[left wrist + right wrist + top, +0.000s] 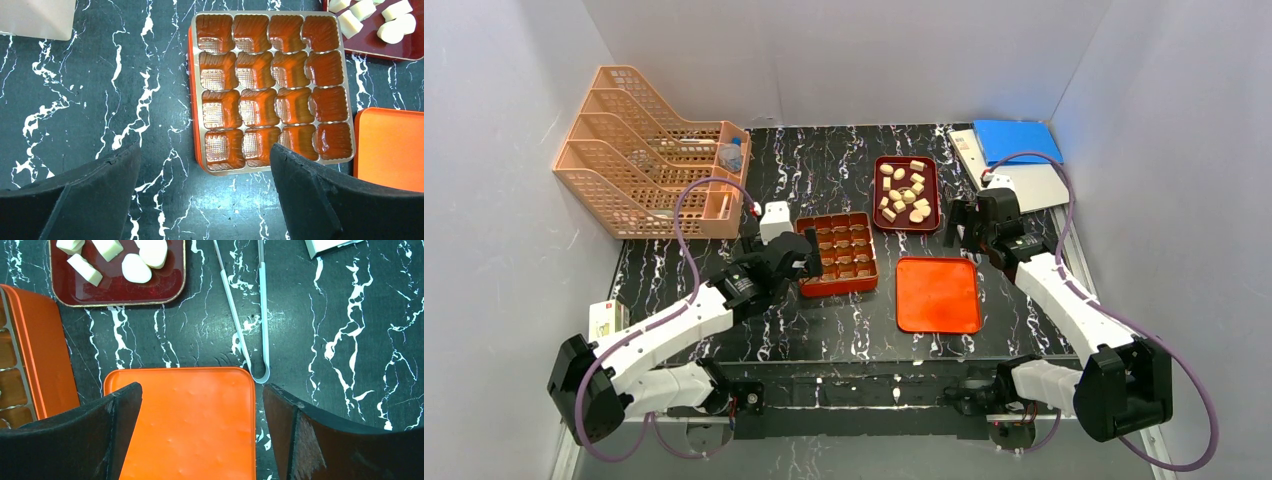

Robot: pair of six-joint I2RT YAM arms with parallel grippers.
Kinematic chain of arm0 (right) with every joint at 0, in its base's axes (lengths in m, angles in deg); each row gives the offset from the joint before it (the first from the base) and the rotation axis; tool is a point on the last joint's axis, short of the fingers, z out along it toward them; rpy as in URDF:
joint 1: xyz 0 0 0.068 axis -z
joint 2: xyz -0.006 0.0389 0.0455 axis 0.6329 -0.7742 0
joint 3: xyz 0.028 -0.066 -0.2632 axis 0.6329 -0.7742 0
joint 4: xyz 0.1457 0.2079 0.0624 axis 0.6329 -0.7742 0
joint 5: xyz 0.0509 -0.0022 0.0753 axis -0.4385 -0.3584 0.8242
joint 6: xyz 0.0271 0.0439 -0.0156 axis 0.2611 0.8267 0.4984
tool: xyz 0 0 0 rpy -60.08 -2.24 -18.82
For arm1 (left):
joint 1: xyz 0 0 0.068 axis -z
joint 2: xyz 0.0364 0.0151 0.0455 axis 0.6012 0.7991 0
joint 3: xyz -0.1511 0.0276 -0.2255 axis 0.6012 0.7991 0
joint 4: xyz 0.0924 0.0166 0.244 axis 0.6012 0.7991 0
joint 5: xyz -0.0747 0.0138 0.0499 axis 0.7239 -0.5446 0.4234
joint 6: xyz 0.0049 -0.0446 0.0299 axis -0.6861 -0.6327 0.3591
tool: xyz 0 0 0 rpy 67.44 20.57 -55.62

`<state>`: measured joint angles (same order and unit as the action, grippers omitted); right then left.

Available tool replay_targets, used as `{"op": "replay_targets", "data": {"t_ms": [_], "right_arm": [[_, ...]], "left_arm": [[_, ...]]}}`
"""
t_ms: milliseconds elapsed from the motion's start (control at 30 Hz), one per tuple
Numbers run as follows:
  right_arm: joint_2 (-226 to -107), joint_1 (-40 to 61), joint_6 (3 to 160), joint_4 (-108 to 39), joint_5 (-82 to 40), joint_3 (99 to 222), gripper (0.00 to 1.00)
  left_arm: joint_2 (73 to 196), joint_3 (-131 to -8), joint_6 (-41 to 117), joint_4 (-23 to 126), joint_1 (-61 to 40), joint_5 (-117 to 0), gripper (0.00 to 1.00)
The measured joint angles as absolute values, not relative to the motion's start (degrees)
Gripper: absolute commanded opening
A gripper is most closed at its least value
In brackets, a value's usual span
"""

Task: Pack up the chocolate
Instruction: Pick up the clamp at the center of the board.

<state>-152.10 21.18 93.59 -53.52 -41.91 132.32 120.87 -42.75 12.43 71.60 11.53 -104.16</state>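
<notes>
Hovering over the left half of the worktop (824,170), the left gripper (205,150) has its fingers spread wide and grips nothing; the near-left corner of the box (844,287) lies below the gap. The box sits near the worktop's middle, and its sixteen cells show only a glossy ribbed liner. The chocolate (905,190), pale round and blocky pieces, all lies loose in the dark red tray (907,228) just beyond the box, toward the far edge. The right gripper (201,388) is likewise spread wide and grips nothing, above the far edge of the flat orange lid (937,294), which lies just right of the box toward the near edge. Pale tongs (263,315) lie flat on the worktop right of the tray. A peach rack (639,150) fills the far left corner.
</notes>
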Motion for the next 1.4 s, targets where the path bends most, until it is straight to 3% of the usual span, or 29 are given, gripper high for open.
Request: {"op": "replay_targets", "data": {"t_ms": [1400], "right_arm": [[-153.08,21.07,86.07,-46.73,-44.91,129.22,0.99]], "left_arm": [[120.39,-42.85,12.45,67.21,11.53,-102.87,0.98]]}}
